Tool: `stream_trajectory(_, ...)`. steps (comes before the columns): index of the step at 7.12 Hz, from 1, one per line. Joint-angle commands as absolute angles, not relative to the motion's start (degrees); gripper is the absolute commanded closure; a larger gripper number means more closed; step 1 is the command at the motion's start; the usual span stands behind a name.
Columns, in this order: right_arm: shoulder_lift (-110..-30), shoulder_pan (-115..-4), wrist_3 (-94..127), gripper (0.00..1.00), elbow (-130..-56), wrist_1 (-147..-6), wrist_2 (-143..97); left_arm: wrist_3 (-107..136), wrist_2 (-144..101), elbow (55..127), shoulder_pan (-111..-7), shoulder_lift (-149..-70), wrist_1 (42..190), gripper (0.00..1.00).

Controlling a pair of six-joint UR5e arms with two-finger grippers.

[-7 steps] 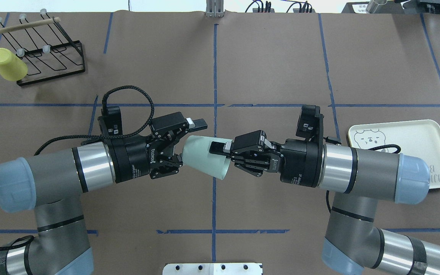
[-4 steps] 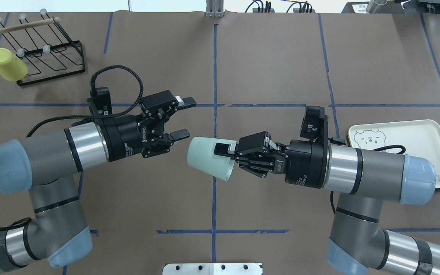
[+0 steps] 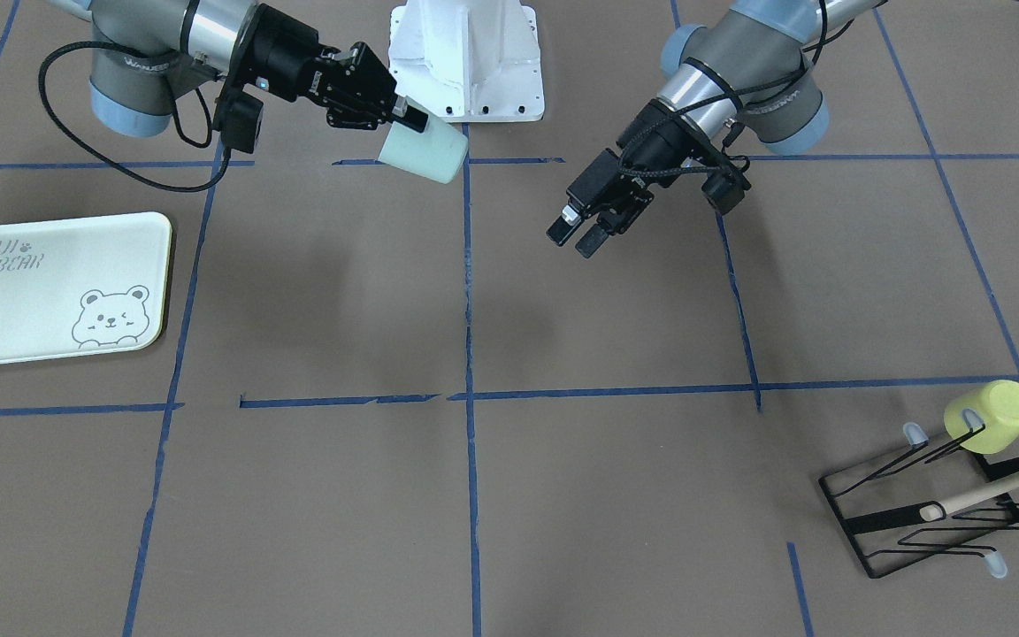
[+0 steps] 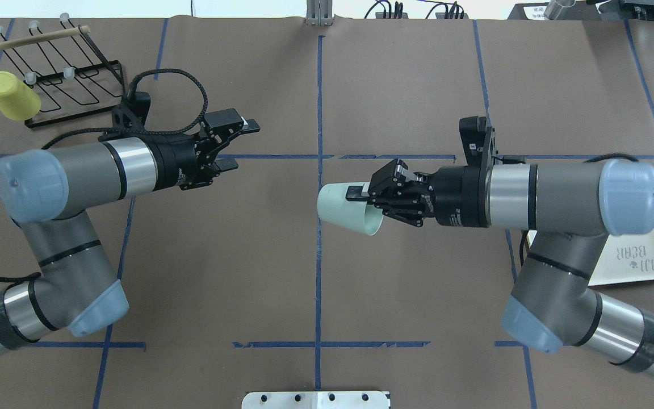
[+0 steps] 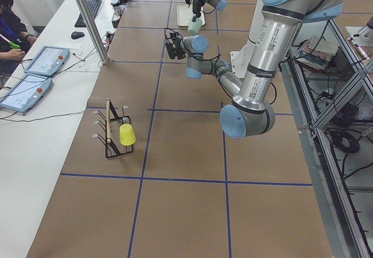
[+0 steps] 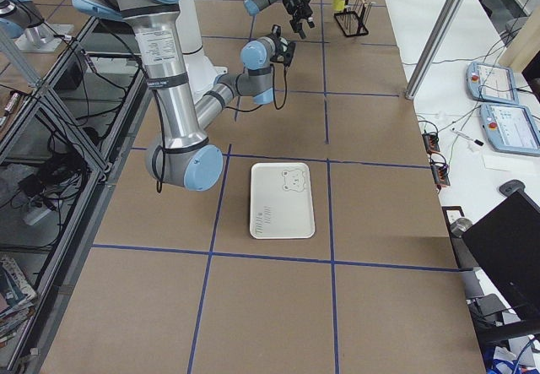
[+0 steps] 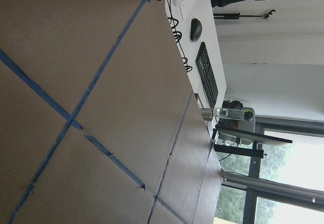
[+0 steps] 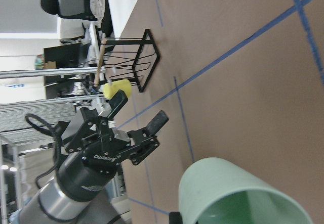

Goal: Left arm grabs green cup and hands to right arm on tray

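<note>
The pale mint-green cup (image 4: 345, 209) lies sideways in the air, held at its rim by my right gripper (image 4: 361, 196), which is shut on it; it also shows in the front view (image 3: 421, 150) and the right wrist view (image 8: 238, 193). My left gripper (image 4: 239, 145) is open and empty, well left of the cup; it also shows in the front view (image 3: 576, 232). The pale green bear tray (image 3: 49, 287) lies flat on the table at my right, partly hidden under the right arm in the overhead view (image 4: 653, 250).
A black wire rack (image 4: 57, 68) stands at the far left with a yellow-green cup (image 4: 12, 96) hung on it. Blue tape lines cross the brown table cover. A white mounting base (image 3: 467, 57) sits between the arms.
The left gripper has drawn back left and away, open. The right gripper has carried the cup to the right, towards the tray.
</note>
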State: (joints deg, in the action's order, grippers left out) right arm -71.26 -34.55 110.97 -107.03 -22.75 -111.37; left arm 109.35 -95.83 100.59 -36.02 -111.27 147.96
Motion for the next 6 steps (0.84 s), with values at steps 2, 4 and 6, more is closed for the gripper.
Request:
stream_trajectory(2, -68.47, -46.02, 94.73, 1.0, -107.92, -53.25, -126.53, 85.79, -115.45, 103.34, -49.36, -109.18, 125.24, 0.0)
stream_trajectory(4, -68.56, -48.59, 80.41, 1.0, -112.48, -74.59, -127.53, 61.12, -115.75, 112.1, -50.79, -105.75, 102.0, 0.0)
stream_trajectory(6, -69.34, -52.97, 60.05, 1.0, -116.35, -92.83, -127.53, 36.42, -116.19, 119.94, -55.43, -101.54, 84.17, 0.0)
